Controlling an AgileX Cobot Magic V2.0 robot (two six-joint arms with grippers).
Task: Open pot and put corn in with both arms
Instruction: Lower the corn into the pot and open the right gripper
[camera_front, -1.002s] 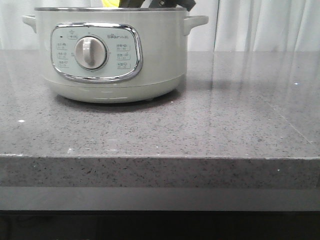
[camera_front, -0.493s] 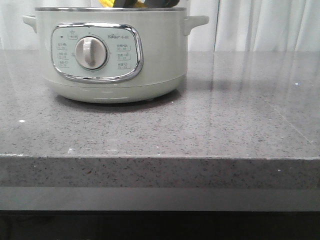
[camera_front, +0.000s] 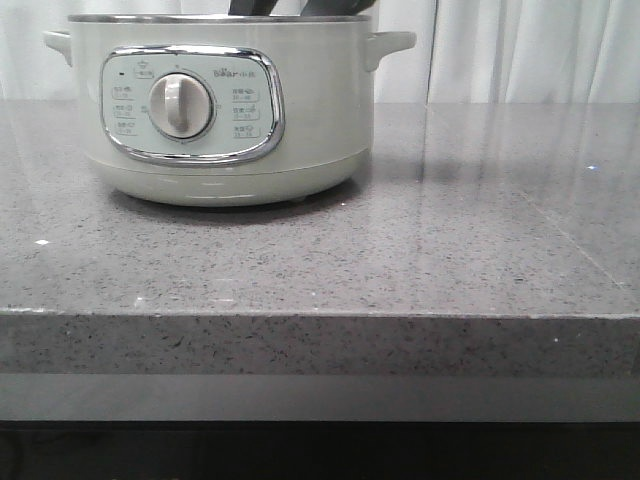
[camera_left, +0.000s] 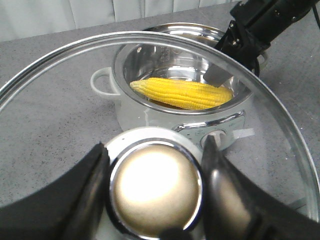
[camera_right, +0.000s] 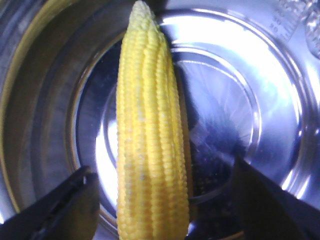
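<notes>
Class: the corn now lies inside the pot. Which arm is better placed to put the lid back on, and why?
The left. Its gripper already clamps the lid knob, holding the glass lid above the pot; the right gripper is open over the corn.

Front view: corn hidden by pot (camera_front: 220, 110) wall; right hand cut off at top edge. Right wrist view: corn (camera_right: 150, 135) butt end cropped at frame edge. Panel labels too small to be read.
</notes>
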